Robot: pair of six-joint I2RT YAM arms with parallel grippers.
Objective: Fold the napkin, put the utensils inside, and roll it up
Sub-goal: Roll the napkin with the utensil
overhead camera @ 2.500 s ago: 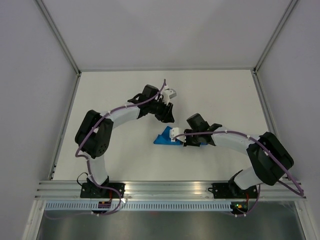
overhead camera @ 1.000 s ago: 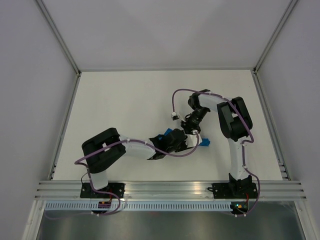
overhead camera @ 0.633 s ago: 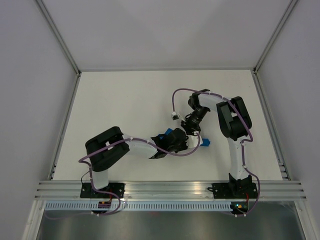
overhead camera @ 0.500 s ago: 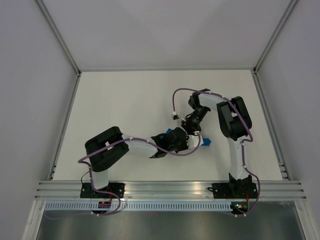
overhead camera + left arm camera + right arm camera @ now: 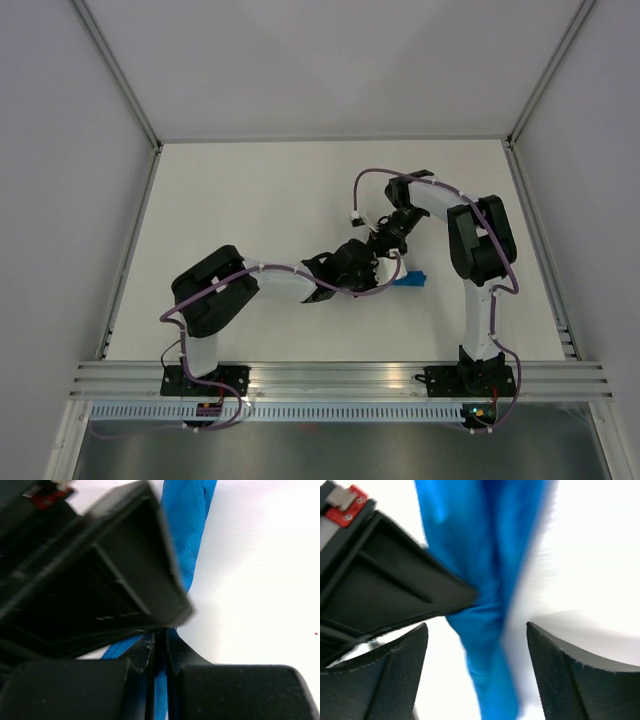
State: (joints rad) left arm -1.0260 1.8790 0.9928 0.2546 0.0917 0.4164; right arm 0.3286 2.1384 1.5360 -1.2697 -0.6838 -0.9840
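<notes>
— Where is the napkin (image 5: pixel 411 279)?
— On the bench (image 5: pixel 250 190), right of the middle, bunched into a narrow blue strip.
— And the fingers?
— The left fingers (image 5: pixel 235 690) are pinched tight on it. The right fingers (image 5: pixel 580 690) stand wide apart, straddling it.

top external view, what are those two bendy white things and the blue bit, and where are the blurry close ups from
Those are two robot arms bolted to a white table. The wide picture looks down from above; the two close-ups come from a camera on each wrist. The blue bit is a bright blue napkin, bunched into a narrow strip where the arm tips meet. The left fingers are pinched shut on it. The right fingers stand open on either side of it. No cutlery shows.
</notes>
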